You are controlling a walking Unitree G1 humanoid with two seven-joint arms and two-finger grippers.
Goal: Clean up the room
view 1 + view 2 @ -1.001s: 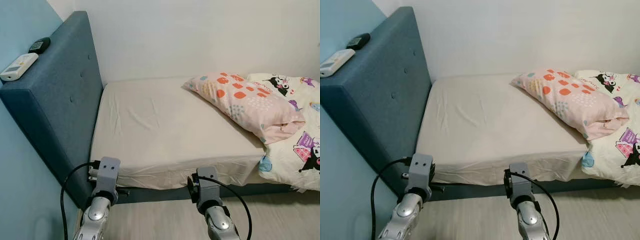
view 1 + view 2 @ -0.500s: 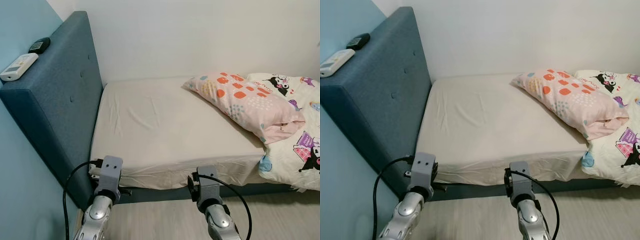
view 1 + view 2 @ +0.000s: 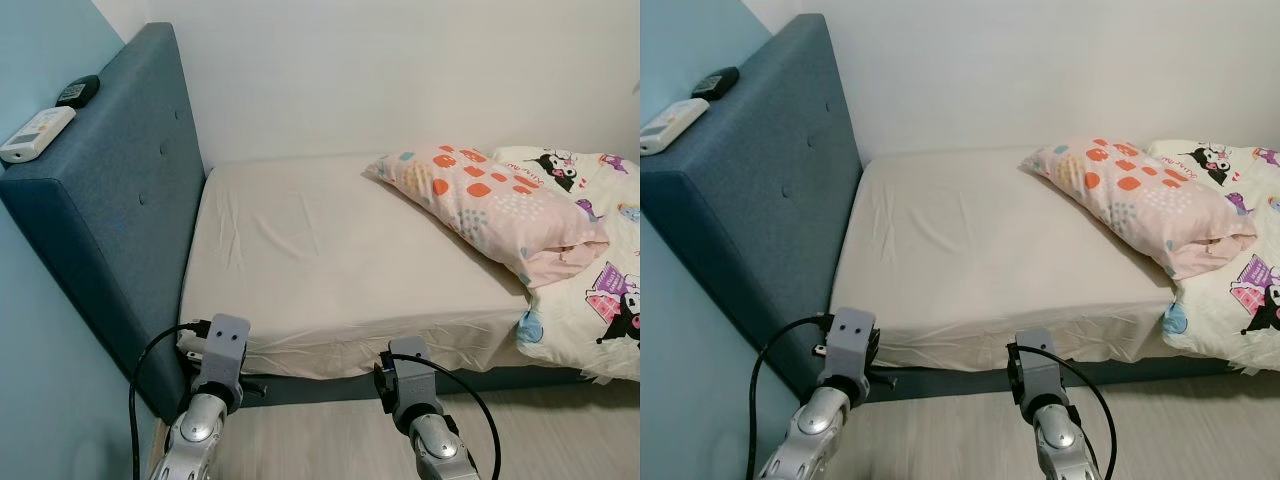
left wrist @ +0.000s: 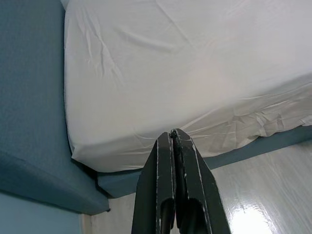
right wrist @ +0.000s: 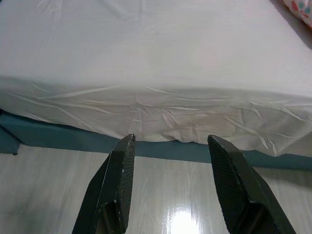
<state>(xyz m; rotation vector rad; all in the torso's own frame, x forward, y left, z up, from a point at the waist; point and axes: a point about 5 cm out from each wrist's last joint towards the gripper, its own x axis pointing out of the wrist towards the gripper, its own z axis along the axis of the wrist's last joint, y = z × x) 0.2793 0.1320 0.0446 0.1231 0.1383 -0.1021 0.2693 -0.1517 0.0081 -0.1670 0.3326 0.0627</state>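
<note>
White remote (image 3: 37, 133) and dark remote (image 3: 78, 90) lie on top ledge of blue headboard (image 3: 110, 210), far left. Left hand (image 4: 174, 137) low before bed's near corner, fingers pressed together, holding nothing. Bed (image 3: 330, 260) with cream fitted sheet, wrinkled along near edge, bare in middle. Right hand (image 5: 170, 141) low before bed's near edge, above pale wood floor (image 5: 58, 180), fingers spread wide, empty. Pink spotted pillow (image 3: 485, 205) lies on right part of mattress, overlapping cartoon-print duvet (image 3: 600, 290) at far right.
</note>
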